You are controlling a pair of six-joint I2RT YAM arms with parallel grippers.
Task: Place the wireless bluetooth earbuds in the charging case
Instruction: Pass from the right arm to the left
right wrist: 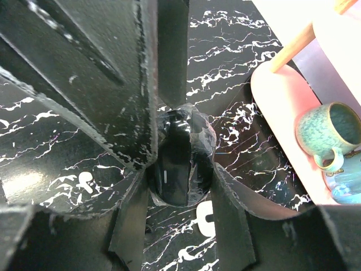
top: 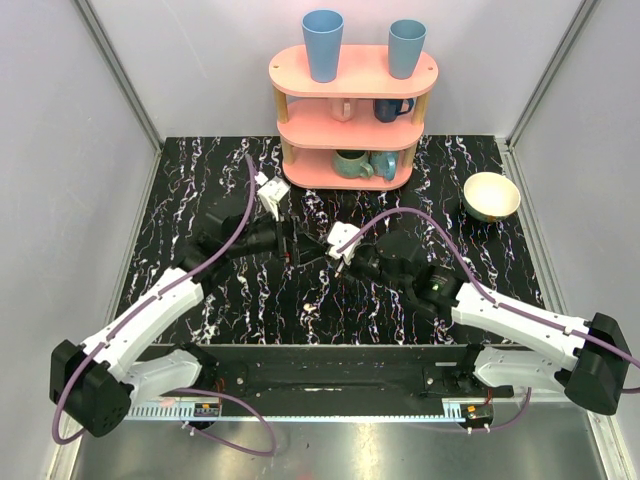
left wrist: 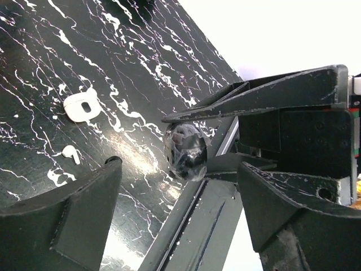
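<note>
Black marbled table (left wrist: 141, 62) holds one earbud (left wrist: 70, 151) near the charging case (left wrist: 82, 106).

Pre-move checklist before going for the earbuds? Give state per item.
1. Is the left hand open: ok, fingers wide apart, nothing gripped.
2. Is the right hand free: not ok, shut on a dark object.
3. One earbud located: ok, lying on the table, apart from the case.
4. Second earbud located: cannot tell, none in view.
5. Is the case accessible: ok, on the table, dark opening showing, nothing over it.
6. Are the hands clear of each other: not ok, both crowd around the dark object; probably separate them first.
</note>
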